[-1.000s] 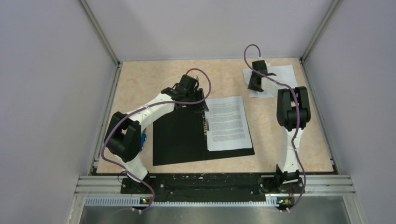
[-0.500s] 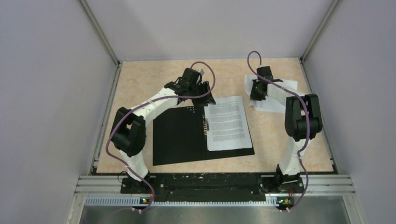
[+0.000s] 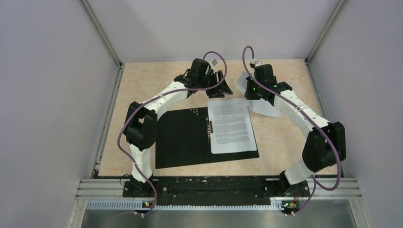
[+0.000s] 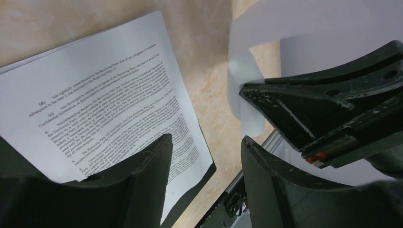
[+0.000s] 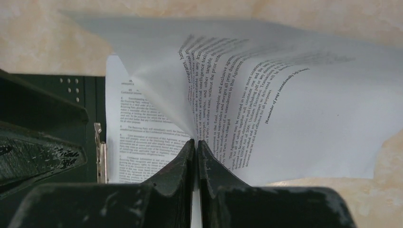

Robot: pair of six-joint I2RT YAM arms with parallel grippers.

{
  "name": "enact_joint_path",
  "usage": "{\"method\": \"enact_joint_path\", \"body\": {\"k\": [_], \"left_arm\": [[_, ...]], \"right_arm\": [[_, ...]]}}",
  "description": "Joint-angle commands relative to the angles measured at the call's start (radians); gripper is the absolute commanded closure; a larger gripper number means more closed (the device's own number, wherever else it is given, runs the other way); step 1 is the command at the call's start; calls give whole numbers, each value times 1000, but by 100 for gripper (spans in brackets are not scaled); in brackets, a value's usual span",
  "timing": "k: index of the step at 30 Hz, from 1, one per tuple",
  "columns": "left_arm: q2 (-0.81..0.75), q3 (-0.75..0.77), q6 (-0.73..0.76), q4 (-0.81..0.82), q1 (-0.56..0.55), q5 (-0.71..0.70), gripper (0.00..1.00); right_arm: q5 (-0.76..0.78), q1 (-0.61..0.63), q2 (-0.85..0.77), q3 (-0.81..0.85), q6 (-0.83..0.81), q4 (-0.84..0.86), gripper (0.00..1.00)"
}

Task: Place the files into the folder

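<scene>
The folder (image 3: 183, 137) lies open in the middle of the table, black inside, with a metal spine clip (image 5: 100, 152). One printed sheet (image 3: 231, 124) rests flat on its right half, also seen in the left wrist view (image 4: 104, 104). My right gripper (image 5: 196, 145) is shut on the edge of a second printed sheet (image 5: 294, 109), which curls upward and hangs just behind the folder's far right corner (image 3: 268, 108). My left gripper (image 4: 206, 142) is open and empty, hovering above the far edge of the flat sheet, close to the left of the right gripper (image 3: 251, 91).
The two gripper heads sit close together at the back of the table. Grey enclosure walls (image 3: 57, 95) stand on three sides. The arms' base rail (image 3: 214, 185) runs along the near edge.
My right gripper closed on the sheet at the back right and carried it left toward the folder. My left gripper moved back and right off the folder and opened wider.
</scene>
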Motion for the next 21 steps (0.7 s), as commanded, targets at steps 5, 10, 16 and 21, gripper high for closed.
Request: {"method": "enact_joint_path", "body": {"k": [5,10,16,21], "left_arm": [[-101,-58,1,155,-13,31,41],[-68,-18,76,70,-25,-47,46],[-35,-11,75,75,-29,-62,53],[-35,0,88,52,-35,-97,54]], "right_arm": [[37,120,-46,-11,-18,-89,95],[48,161,-64,20,-9,-123,95],[52,191,-83,44,-5,-162,95],[58,197,-105,39,-3,-174,95]]}}
